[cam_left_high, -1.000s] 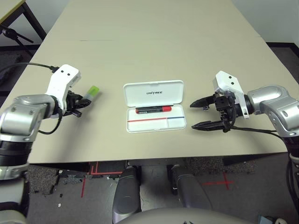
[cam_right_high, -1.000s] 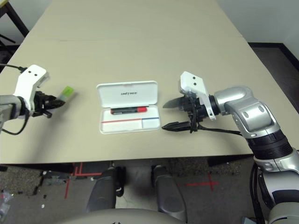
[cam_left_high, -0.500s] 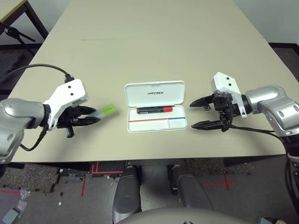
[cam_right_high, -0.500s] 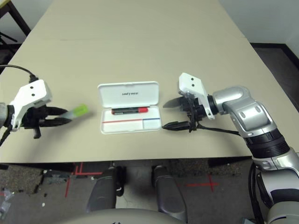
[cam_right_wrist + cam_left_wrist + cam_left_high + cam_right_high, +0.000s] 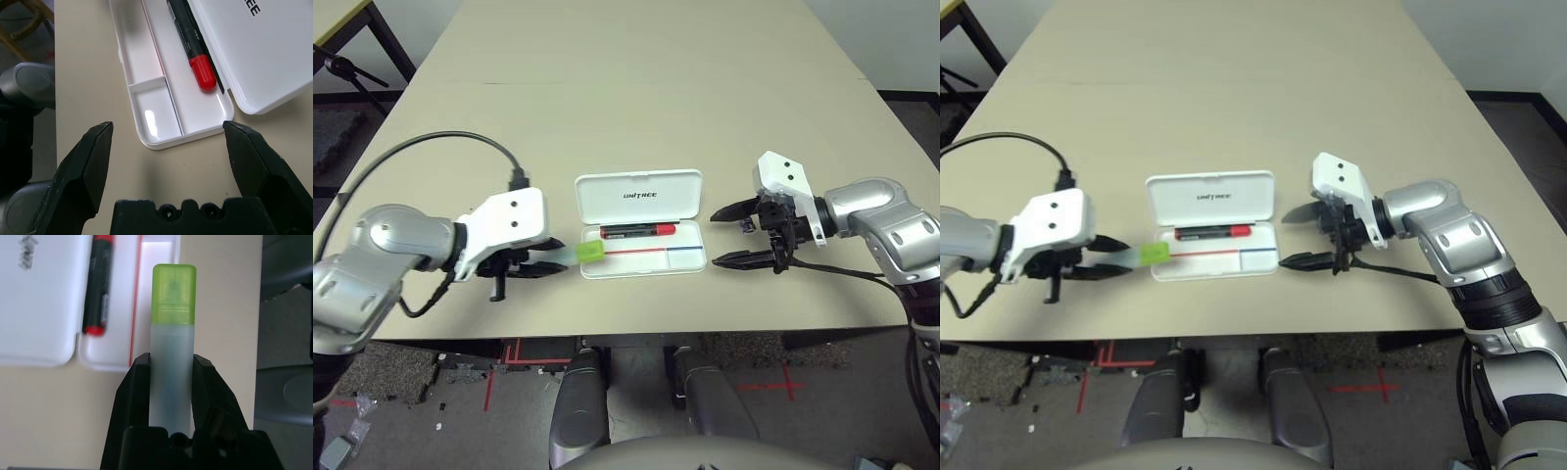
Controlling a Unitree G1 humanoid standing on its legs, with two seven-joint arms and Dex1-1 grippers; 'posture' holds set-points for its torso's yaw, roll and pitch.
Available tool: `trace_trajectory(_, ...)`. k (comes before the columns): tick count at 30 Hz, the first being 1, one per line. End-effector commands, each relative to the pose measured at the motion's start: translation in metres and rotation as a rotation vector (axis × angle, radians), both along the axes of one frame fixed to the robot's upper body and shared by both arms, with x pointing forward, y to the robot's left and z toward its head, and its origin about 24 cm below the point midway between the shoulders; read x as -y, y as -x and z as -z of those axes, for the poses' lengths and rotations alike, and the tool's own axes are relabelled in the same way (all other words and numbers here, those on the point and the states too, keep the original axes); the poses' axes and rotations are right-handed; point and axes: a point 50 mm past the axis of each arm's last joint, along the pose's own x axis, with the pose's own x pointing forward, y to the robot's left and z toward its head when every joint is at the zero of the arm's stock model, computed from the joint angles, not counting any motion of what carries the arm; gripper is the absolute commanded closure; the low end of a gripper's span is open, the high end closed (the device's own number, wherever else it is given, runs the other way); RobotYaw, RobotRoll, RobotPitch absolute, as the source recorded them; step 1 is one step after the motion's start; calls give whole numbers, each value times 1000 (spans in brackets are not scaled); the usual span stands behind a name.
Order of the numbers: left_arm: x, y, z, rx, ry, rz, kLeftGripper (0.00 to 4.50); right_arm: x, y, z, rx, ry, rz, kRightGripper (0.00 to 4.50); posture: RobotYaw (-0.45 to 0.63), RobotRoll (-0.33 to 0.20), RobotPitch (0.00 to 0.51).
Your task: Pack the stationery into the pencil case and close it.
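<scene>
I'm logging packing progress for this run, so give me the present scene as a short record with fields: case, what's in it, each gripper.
pencil case: open on the table, lid lying flat behind the tray
in the case: red marker in the tray's rear slot
left gripper: shut on the whitish stick, green end toward the case's left end
right gripper: open, holding nothing, beside the case's right end
lid: not yet closed
</scene>
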Motion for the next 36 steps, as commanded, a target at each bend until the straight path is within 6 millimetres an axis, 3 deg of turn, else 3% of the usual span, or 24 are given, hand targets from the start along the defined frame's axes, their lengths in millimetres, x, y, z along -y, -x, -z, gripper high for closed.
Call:
trace_trajectory(1,16,-4,5,3,-6,21,3420,-1,0,1,9,11,-3,0,-50,0,166)
trace_trajectory(8,27,-19,6,38,-54,29,3420,1,3,2,7,14,5,0,-64,0,167)
trace_trajectory(24,55,-34,12,72,-54,4,3420,2,4,3,11,16,18,0,-79,0,168)
trace_trajectory(36,63,-31,19,33,-53,35,3420,2,4,4,17,23,28,0,-91,0,167)
